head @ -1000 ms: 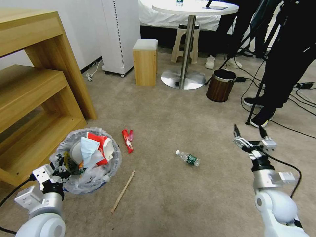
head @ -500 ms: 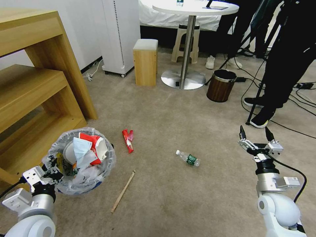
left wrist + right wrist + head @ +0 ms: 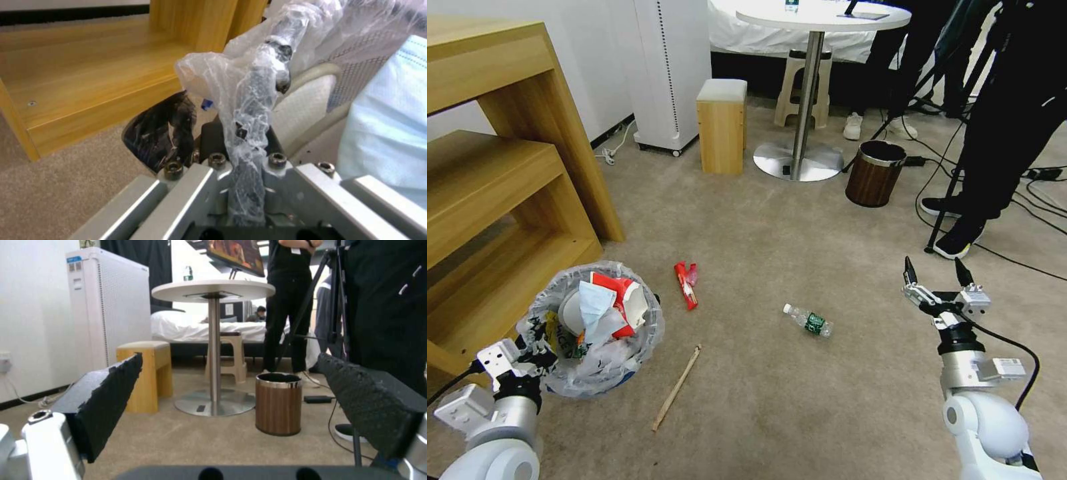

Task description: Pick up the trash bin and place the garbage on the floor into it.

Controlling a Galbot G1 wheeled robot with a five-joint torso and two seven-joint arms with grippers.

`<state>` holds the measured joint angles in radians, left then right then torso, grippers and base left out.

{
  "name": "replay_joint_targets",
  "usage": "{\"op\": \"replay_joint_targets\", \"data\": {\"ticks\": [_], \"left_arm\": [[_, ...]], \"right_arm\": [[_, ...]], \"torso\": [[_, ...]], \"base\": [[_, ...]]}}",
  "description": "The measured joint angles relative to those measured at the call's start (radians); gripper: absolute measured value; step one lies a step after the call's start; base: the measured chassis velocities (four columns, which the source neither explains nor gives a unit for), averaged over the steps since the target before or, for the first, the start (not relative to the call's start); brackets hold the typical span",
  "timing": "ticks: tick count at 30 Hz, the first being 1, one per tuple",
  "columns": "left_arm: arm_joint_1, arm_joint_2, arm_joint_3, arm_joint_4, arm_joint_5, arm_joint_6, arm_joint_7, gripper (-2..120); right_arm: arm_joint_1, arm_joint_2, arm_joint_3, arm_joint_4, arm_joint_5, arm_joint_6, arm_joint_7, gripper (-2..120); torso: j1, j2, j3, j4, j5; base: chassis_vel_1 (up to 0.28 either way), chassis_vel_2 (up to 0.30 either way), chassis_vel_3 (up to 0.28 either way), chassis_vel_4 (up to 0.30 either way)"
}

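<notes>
You're looking at a hotel-style bedroom set up as a test space: a bed (image 3: 209,330) with white linen sits behind a round pedestal worktop (image 3: 820,17). On the beige carpet (image 3: 774,220) you see a white air purifier (image 3: 670,67), tripod legs (image 3: 944,200) and loose cables (image 3: 1027,260).

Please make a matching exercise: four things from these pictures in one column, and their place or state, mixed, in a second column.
1. trash bin
2. bottle
3. right gripper
4. stick

A. open, holding nothing
B. lying on the carpet, between the bin and the bottle
C. rim clamped by the left gripper
D. lying on the carpet, green label

Pairs: 1-C, 2-D, 3-A, 4-B
</notes>
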<state>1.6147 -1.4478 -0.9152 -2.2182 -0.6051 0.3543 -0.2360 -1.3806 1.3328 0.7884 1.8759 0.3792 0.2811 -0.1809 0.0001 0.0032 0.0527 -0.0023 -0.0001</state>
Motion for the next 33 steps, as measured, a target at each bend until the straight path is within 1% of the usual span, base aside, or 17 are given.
{"op": "replay_joint_targets", "data": {"ticks": [5,16,19,23,33], "left_arm": [[-0.008,-0.001,0.004,0.010,0.004,-0.001,-0.006,1],[-0.009,0.001,0.002,0.013,0.004,-0.001,-0.006,1],[-0.008,0.001,0.002,0.014,0.004,-0.001,-0.006,1],[-0.007,0.001,0.002,0.013,0.004,-0.001,-0.006,1],[-0.006,0.005,0.001,0.012,0.005,-0.001,-0.005,1]], "right_arm": [[0.005,0.001,-0.008,-0.004,0.001,0.003,0.000,100],[0.009,0.010,-0.025,-0.012,-0.002,0.021,-0.002,100],[0.010,0.010,-0.027,-0.012,-0.002,0.024,-0.002,100],[0.010,0.010,-0.029,-0.010,-0.002,0.024,-0.003,100],[0.007,0.013,-0.044,-0.006,-0.003,0.030,-0.003,100]], "torso": [[0.000,0.000,0.000,-0.0001,0.0003],[0.000,0.000,0.000,0.0002,-0.0003],[0.000,0.000,0.000,0.0000,0.0003],[0.000,0.000,0.000,-0.0003,0.0002],[0.000,0.000,0.000,0.0000,0.0000]], "base": [[0.026,0.026,-0.026,-0.020],[0.136,0.139,-0.133,-0.143],[0.016,0.024,0.000,-0.014],[0.000,0.000,0.000,0.000],[0.000,0.000,0.000,0.000]]}}
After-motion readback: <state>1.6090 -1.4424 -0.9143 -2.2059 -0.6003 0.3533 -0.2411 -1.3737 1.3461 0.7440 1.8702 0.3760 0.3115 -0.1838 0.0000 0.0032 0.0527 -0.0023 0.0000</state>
